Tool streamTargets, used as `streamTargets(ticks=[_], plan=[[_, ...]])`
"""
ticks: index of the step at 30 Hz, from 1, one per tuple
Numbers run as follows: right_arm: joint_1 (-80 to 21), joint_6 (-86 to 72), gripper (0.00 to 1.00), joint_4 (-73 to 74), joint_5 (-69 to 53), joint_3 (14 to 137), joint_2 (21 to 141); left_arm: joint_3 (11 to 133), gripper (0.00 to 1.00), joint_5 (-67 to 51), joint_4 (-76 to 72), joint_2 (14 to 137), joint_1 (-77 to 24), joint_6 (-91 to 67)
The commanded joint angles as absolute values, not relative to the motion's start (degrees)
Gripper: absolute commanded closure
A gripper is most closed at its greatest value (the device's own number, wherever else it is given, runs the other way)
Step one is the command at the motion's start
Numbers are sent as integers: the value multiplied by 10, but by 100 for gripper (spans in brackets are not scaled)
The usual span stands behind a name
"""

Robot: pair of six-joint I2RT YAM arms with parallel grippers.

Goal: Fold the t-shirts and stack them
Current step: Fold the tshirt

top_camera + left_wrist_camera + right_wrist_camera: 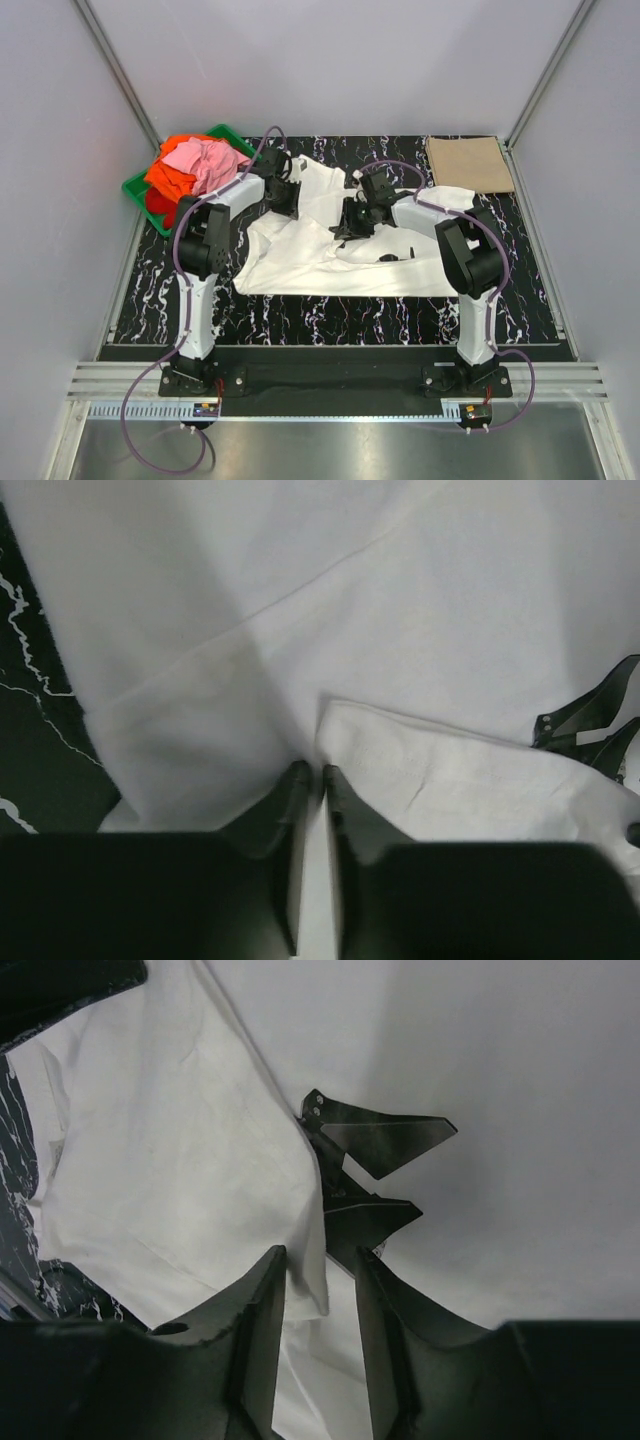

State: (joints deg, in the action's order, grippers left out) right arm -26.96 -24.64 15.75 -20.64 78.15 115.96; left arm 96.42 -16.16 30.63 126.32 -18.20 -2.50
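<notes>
Grippers of 2 arms bear down on a white t-shirt (330,270) that lies rumpled across the middle of a black marbled table (300,312). The left gripper (313,772), at the shirt's 11 o'clock corner, has its fingers (298,792) pressed almost together, with a thin sliver of white cloth pinched between them. The right gripper (318,1252), near the shirt's centre, stands part-open astride a raised fold. The fold touches 1 finger and leaves a gap to the other, beside the shirt's black printed marks (375,1150). A tan t-shirt (470,165) lies flat and folded at the table's 1 o'clock corner. At 10 o'clock, a green crate (135,188) holds a pink t-shirt (205,160), an orange t-shirt (170,172) and a red t-shirt (158,205), heaped unfolded.
</notes>
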Motion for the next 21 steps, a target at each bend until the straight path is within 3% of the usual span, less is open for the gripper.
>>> streamTargets(ticks=[1,3,4,6,10,11,13,21], plan=[[-272,-239,61,129,-212,777,1172,991,95,-197,301,1270,-181,-15],[-272,-238,74,125,-214,778,1172,992,100,-197,301,1260,-182,-18],[-273,-238,89,125,-211,778,1171,991,100,-198,300,1255,-181,-18],[-272,-238,100,120,-200,773,1163,991,100,-197,300,1240,-181,-23],[-272,-230,100,119,-176,769,1138,994,100,-157,304,1222,-181,-42],[-272,-230,100,119,-177,770,1136,995,84,-143,304,1220,-181,-45],[-273,-231,100,118,-180,773,1135,993,73,-141,306,1223,-181,-44],[-272,-242,100,117,-188,773,1136,986,73,-172,307,1230,-181,-32]])
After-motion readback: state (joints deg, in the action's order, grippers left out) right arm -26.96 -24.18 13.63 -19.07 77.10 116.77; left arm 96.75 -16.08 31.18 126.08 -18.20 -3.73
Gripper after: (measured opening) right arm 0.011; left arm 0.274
